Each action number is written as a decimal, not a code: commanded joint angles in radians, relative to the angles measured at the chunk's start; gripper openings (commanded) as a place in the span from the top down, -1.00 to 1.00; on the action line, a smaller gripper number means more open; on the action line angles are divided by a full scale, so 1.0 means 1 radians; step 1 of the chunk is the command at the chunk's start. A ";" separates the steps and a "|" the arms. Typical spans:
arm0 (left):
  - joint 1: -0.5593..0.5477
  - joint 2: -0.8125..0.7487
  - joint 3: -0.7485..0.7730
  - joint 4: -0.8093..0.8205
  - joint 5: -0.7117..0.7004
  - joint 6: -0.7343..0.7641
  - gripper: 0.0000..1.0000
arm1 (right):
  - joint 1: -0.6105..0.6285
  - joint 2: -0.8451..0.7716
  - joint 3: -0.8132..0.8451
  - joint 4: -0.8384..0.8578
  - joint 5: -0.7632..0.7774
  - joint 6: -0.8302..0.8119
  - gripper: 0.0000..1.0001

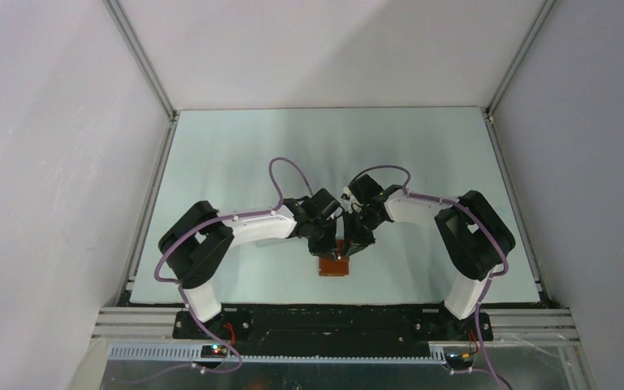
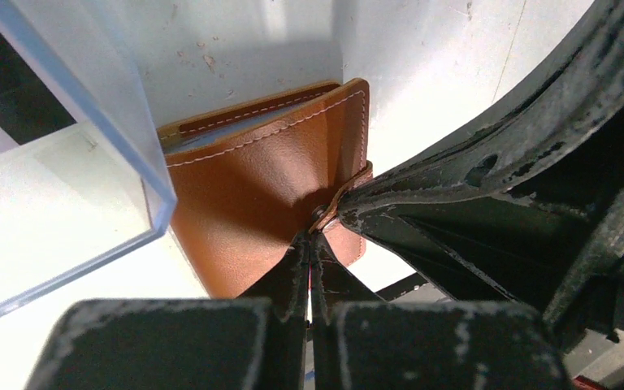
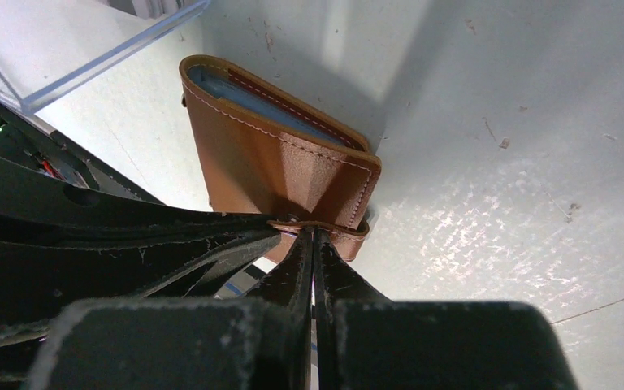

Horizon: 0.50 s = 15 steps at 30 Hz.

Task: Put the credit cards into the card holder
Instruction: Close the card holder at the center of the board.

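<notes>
Scuffed black fingers of the left gripper [image 2: 309, 244] hog the bottom of its wrist cam. They're clenched tight with no gap, tips right up against the snap tab [image 2: 341, 199] of the card holder [image 2: 244, 203]. Same deal on the other side: the right gripper [image 3: 313, 237] is squeezed fully shut too, tips touching that same tab from the opposite direction. Can't tell if either one actually has the tab pinched or is just poking at it. Paint on the fingers is chipped and cracked.

Holder itself is smooth tan-brown leather with pale stitching round the edges, folded over but bulging rather than lying flat. Pale blue-grey lining [image 3: 276, 106] peeks out of the open edge toward 12 o'clock in the right wrist cam; whatever's in the pockets is hidden. It sits on the table [image 3: 496, 203], a matte white top with scratches and specks, roughly 6 o'clock from the table's middle in the overhead view, between the two wrists. Thick clear plastic panel [image 2: 122, 106] with a bluish edge sits at 10 o'clock in the left wrist cam, just beside the holder.
</notes>
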<state>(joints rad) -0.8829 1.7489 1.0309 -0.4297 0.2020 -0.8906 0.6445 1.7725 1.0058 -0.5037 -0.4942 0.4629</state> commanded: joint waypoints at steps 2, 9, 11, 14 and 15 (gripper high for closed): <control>0.011 0.050 0.021 0.003 -0.017 -0.008 1.00 | 0.050 0.078 -0.002 0.042 0.107 0.008 1.00; 0.012 0.063 0.015 0.004 -0.005 -0.012 1.00 | 0.074 0.124 -0.001 0.009 0.195 0.022 1.00; 0.011 0.058 0.015 0.004 -0.004 -0.011 1.00 | 0.078 0.122 -0.001 0.008 0.194 0.019 1.00; 0.011 0.045 0.015 0.004 -0.007 -0.011 1.00 | 0.078 0.090 -0.001 0.021 0.155 0.011 1.00; 0.010 0.038 0.017 0.004 -0.007 -0.009 1.00 | 0.078 0.064 -0.001 0.030 0.143 0.008 1.00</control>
<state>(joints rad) -0.8700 1.7683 1.0420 -0.4393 0.2436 -0.8940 0.6670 1.7943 1.0454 -0.5564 -0.4435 0.4782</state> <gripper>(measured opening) 0.003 0.007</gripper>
